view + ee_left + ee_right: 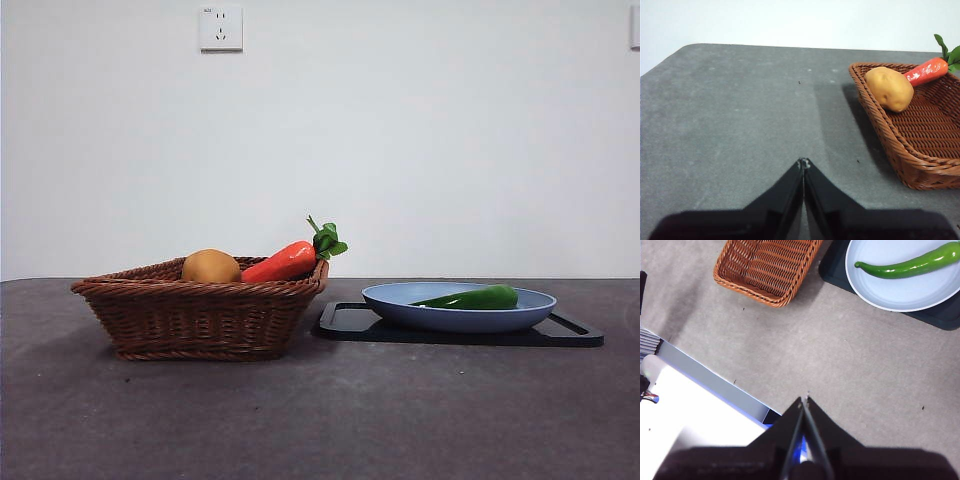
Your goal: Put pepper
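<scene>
Left pincer closed, empty, above table; right pincer same; pepper on blue plate.

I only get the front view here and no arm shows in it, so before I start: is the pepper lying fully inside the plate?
Observer: Yes. The right wrist view shows the pepper lying on the blue plate, its stem tip just inside the rim.
Operator: Are the pincers holding anything?
Observer: No. The left pincer and the right pincer are both shut and empty above the table.
Operator: Is there room in the basket?
Observer: The left wrist view shows much of the basket floor bare, with the potato and carrot at one end.
</scene>
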